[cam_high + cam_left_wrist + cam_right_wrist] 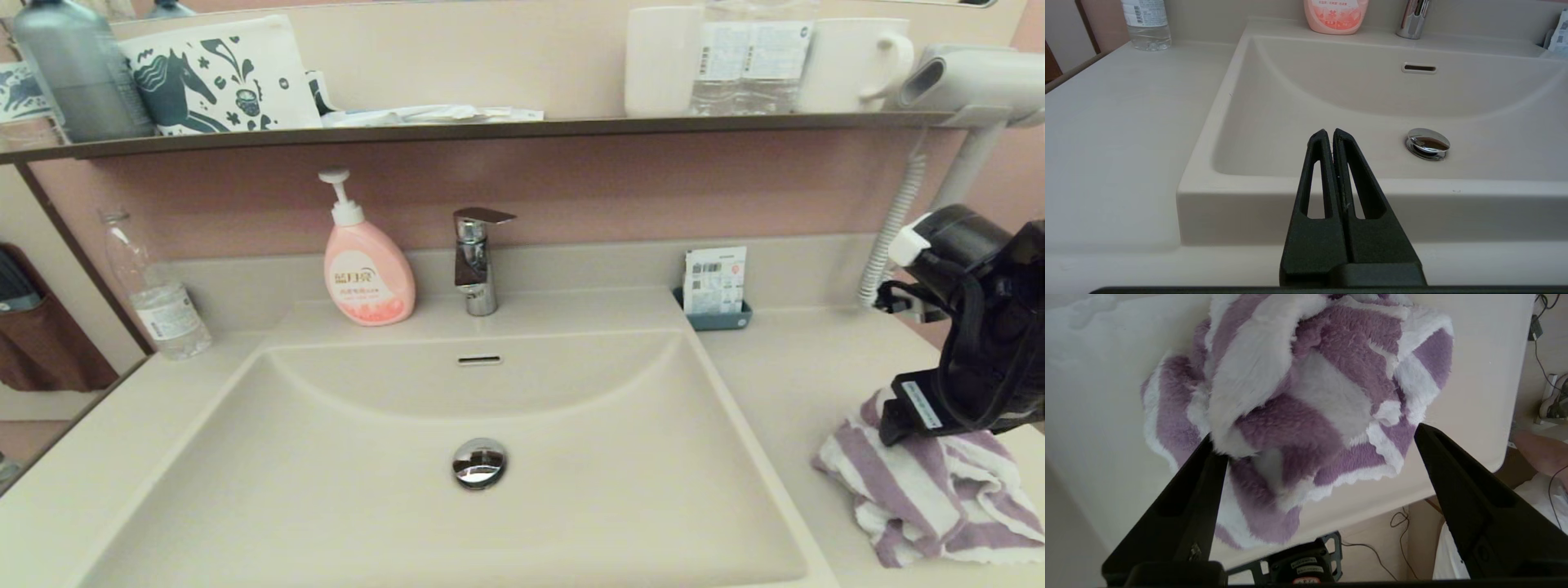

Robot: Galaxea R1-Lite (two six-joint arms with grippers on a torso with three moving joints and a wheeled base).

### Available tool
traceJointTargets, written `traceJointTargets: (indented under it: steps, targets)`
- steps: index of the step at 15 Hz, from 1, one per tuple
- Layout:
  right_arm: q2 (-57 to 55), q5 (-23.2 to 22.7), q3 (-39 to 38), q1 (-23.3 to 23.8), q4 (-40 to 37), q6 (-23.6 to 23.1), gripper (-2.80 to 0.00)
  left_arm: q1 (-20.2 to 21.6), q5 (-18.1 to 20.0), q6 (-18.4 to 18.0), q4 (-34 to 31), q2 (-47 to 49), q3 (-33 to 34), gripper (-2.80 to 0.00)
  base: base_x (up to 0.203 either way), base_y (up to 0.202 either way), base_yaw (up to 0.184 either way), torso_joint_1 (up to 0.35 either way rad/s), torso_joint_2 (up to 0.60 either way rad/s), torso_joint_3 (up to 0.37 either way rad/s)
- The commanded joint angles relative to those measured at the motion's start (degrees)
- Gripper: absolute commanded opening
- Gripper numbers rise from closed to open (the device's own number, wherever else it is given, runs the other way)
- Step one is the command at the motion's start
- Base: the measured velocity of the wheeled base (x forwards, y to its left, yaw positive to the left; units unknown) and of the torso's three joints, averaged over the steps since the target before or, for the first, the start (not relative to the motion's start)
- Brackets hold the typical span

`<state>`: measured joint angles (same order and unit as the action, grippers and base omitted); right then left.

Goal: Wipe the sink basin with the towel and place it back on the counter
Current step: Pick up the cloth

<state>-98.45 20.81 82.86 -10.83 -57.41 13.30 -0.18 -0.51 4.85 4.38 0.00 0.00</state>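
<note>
The purple-and-white striped towel (931, 498) lies crumpled on the counter (808, 384) to the right of the sink basin (343, 457). My right gripper (1314, 433) hangs just above the towel (1298, 388), open wide with its fingers to either side of the towel's front folds and nothing clamped. In the head view only the right arm's wrist (971, 359) shows, covering the towel's top. The basin holds a chrome drain plug (479, 462) and an overflow slot (479, 359). My left gripper (1329, 132) is shut and empty, parked low before the basin's front rim (1331, 183).
A pink soap pump bottle (367, 269) and a chrome faucet (476, 257) stand behind the basin. A water bottle (159, 298) is at the back left and a small tray of packets (717, 290) at the back right. The towel lies close to the counter's front edge (1372, 502).
</note>
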Motion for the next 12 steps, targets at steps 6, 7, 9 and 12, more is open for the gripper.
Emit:
traceJointTargets:
  steps: [6,7,9,12]
  targets:
    - [-0.1,0.9,-2.7,7.5,1.6,-3.4,0.00,0.0,0.0,0.1,0.0,0.1,0.0,-2.80,0.000,0.000,0.000,0.000,0.00,0.000]
    - [-0.1,0.9,-4.7,8.2,3.5,-4.2,0.00,0.0,0.0,0.1,0.0,0.1,0.0,-2.80,0.000,0.000,0.000,0.000,0.00,0.000]
    - [-0.3,0.8,-10.6,9.8,11.1,-6.5,0.00,0.0,0.0,0.1,0.0,0.1,0.0,-2.80,0.000,0.000,0.000,0.000,0.00,0.000]
    - [-1.2,-1.8,-16.6,10.7,20.3,-7.8,0.00,0.0,0.0,0.1,0.0,0.1,0.0,-2.80,0.000,0.000,0.000,0.000,0.00,0.000]
